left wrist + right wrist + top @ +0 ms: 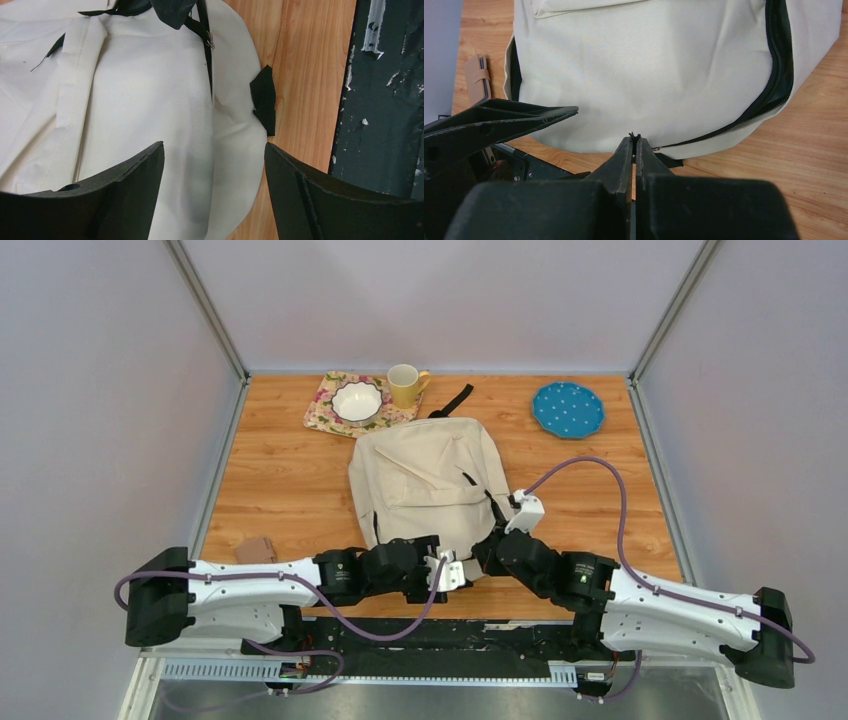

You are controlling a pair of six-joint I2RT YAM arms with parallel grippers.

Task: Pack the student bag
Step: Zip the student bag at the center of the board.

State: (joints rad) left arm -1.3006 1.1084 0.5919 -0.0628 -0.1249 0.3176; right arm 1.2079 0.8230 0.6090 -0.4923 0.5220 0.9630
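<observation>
Cream fabric backpack w/ black straps (425,475) lies flat mid wooden table (270,470), near end btwn both arms. L gripper (214,150) spread over its corner. R gripper (633,146) pressed together, pinching small black zipper pull (633,135).

The large cream backpack (425,475) is made of matt woven cloth, softly creased. Smooth, satin wood grain is shown by the orange-brown table top (280,480). Chipped paint is seen on the black front rail (380,100).

Zipper pull (633,134) mostly hidden in right claw (634,142)
</observation>
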